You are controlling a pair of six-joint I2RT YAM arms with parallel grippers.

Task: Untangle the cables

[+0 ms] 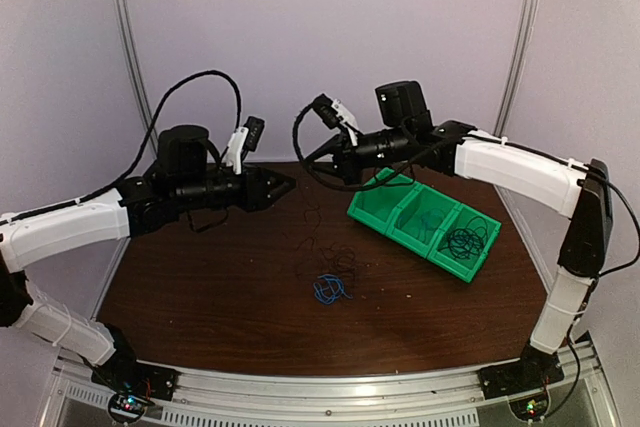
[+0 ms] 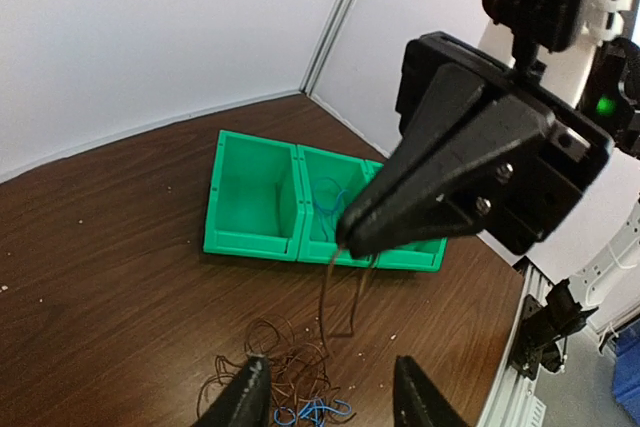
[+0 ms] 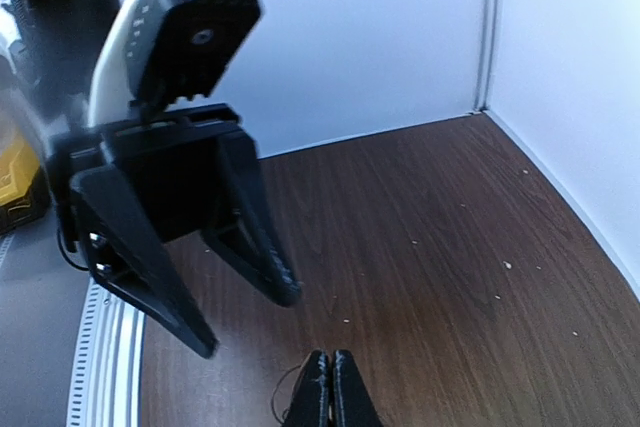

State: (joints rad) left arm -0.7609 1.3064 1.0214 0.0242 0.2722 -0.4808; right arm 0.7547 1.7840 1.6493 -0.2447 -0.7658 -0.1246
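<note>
Pinches a thin brown cable (image 2: 338,299) in the right gripper (image 2: 348,239), jaws pressed tight together, centre of the left wrist view. Dangles it as a narrow loop down toward the tangle of dark cables (image 2: 285,362) at the bottom edge. Shows the left gripper (image 2: 335,397) at bottom centre there, fingers apart at a medium gap, gripping nothing. In the top view, puts both grippers upper middle, tips facing and near each other, above the brown table (image 1: 200,287). Finds the tangle at frame centre, a blue cable (image 1: 328,289) just below it. Right of centre, a green bin (image 1: 392,231) of three compartments: second blue cable (image 1: 430,219) in the middle one, black coil (image 1: 468,239) in the rightmost
</note>
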